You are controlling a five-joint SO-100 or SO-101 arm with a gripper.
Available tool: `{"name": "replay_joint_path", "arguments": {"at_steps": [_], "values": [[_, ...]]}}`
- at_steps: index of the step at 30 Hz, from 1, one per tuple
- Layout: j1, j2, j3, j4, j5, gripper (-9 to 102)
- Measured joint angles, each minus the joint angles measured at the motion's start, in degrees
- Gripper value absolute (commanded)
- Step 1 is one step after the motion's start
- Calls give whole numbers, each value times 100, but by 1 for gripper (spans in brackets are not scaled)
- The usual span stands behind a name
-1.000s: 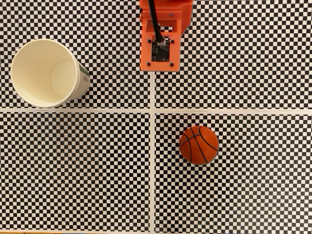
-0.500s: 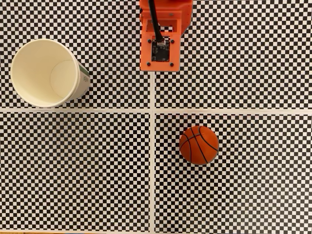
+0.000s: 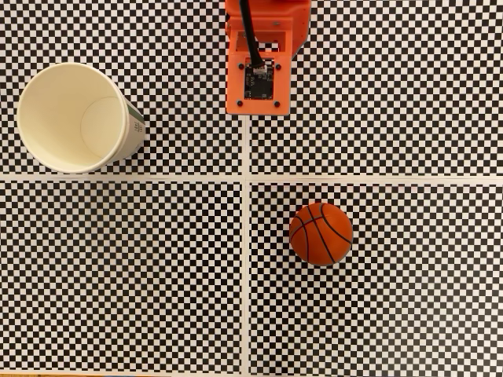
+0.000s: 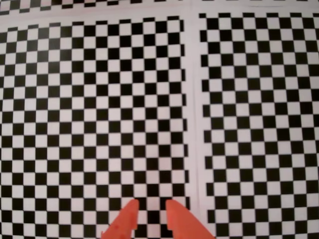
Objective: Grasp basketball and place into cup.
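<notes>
In the fixed view, the cup (image 3: pixel 72 118) stands upper left, the arm (image 3: pixel 259 59) top centre, the basketball (image 3: pixel 320 233) lower right. The gripper (image 4: pixel 149 205), nearly pressed together, holds nothing; approach hasn't begun. Next: spread and reach the ball.

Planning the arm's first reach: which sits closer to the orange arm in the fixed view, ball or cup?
The basketball, just below and right of the arm. The cup stands farther off, at the left edge.
</notes>
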State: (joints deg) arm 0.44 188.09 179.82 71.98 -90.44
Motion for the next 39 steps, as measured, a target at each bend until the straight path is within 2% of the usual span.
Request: {"name": "replay_joint_path", "arguments": {"at_steps": [14,18,21,28,30,33,39], "values": [[193,0,0,0,9,0],[220,0,0,-105,404,0],[281,0,0,-563,457,0],[422,0,-35,-2355,-70,0],[475,0,-158,-2575,-35,0],[606,-149,-677,-2549,-88,0],[650,-1415,-2294,-1784,-123,6]]}}
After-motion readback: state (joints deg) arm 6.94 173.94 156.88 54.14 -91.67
